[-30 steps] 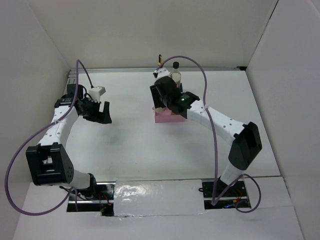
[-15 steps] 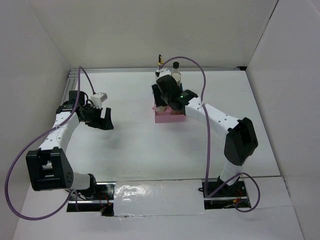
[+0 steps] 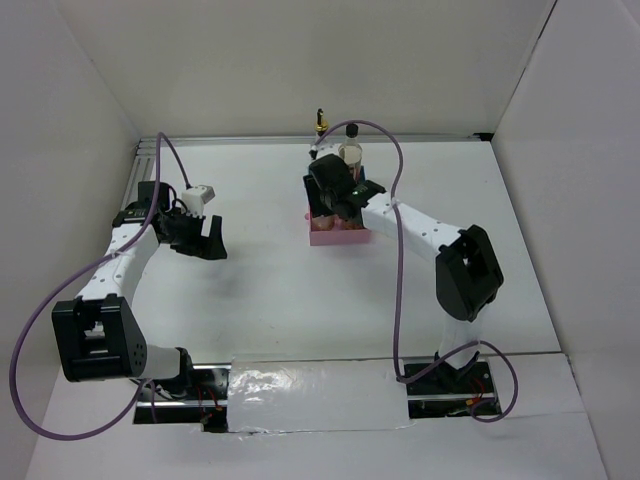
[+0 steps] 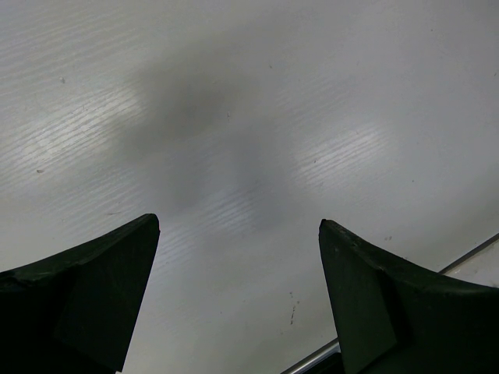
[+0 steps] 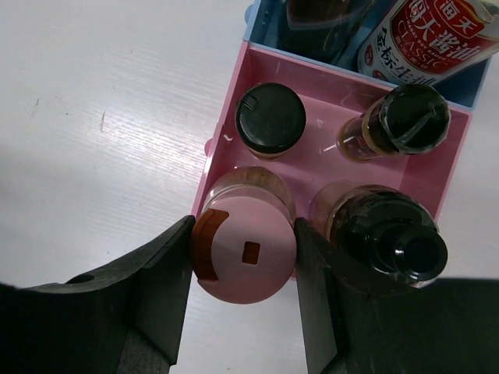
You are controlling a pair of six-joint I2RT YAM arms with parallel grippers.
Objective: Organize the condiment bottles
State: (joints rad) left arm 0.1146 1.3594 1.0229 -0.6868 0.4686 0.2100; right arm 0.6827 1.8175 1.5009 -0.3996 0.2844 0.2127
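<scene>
Pink-capped shaker (image 5: 244,253): upright, long axis vertical, in 7 o'clock corner of pink tray (image 5: 221,156); cap pinched from above by right gripper (image 5: 243,230). Left gripper (image 4: 238,234) wide, empty, away at 9 o'clock.

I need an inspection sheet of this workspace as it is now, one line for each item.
Surface: white table, faint scuff marks.
Job's things: pink-capped clear shaker, two dark-lidded jars and a black-capped bottle stand in the pink rectangular tray; red-labelled bottle in the blue tray behind.
Clutter: nothing seen.
Grippers: right gripper shut on the shaker; left gripper open, holding nothing.
Cables: a purple cable loops from each arm.
Surroundings: white walls on three sides; crinkled foil strip at the near edge.
</scene>
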